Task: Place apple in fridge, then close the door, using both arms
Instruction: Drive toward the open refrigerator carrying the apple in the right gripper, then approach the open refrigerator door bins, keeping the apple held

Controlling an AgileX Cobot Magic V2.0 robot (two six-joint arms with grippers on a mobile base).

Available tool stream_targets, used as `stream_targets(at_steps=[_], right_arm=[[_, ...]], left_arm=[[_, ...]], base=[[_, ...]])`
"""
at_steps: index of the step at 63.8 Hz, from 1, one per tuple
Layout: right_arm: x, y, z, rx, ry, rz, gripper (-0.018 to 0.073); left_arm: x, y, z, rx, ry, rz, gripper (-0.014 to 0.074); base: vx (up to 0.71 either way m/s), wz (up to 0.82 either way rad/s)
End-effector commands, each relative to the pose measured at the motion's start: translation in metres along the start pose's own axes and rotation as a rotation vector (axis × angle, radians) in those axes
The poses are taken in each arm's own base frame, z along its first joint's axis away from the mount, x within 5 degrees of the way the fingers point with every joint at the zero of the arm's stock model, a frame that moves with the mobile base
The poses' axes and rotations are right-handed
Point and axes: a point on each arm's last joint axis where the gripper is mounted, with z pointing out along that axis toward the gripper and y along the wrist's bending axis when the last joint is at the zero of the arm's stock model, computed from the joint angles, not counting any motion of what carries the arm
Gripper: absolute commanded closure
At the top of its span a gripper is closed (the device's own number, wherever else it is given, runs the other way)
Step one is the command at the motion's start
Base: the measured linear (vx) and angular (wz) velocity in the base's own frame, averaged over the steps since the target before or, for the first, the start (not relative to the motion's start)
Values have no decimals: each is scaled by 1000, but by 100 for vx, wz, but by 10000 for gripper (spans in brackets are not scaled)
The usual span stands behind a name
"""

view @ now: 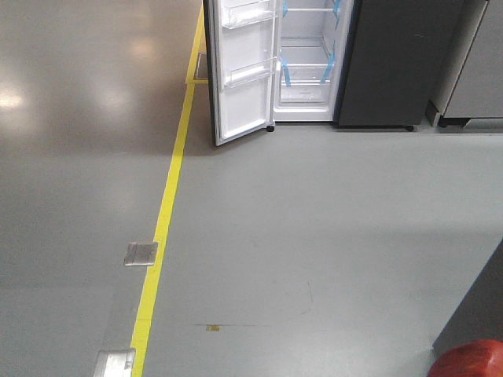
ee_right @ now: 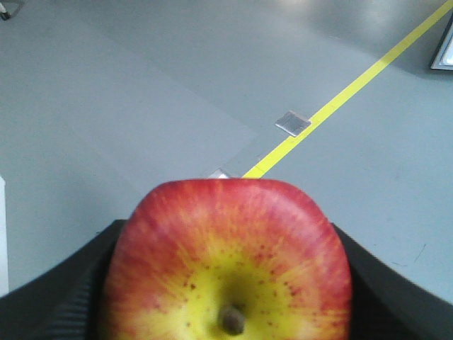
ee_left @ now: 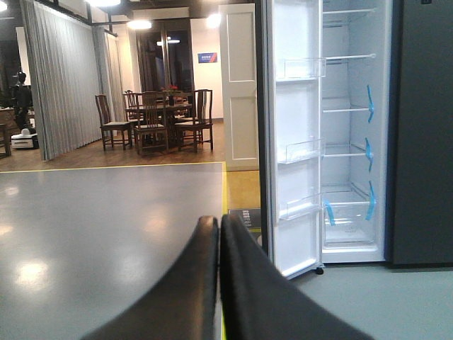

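The apple (ee_right: 226,262), red with a yellow centre and its stem toward the camera, fills the lower middle of the right wrist view. My right gripper (ee_right: 228,287) is shut on it, with one black finger (ee_right: 60,301) on each side. A red patch at the bottom right corner of the front view is probably the same apple (view: 471,360). The fridge (view: 310,59) stands far ahead across the floor, showing white shelves and blue tape. Its door (view: 240,78) is swung open to the left. My left gripper (ee_left: 219,228) is shut with nothing in it and points toward the fridge (ee_left: 354,142) and the door (ee_left: 294,142).
A yellow floor line (view: 169,204) runs toward the fridge's left side, with metal floor plates (view: 141,254) beside it. Another grey appliance (view: 479,71) stands right of the fridge. A dining table with chairs (ee_left: 159,120) and a curtain (ee_left: 67,78) are far off to the left.
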Motion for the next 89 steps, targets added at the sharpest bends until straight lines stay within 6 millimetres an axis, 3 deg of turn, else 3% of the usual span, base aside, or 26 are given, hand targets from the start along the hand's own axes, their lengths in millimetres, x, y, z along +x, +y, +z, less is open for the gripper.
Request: stream_targets(at_steps=[1,89], right_arm=[[-13,0,-5,10,-92,-2,172],[-13,0,-5,10,-92,-2,172]], left_arm=[[0,0,-1,4,-64,-14,603],[0,0,-1,4,-64,-14,603]], base=[[23,-1],[23,1]])
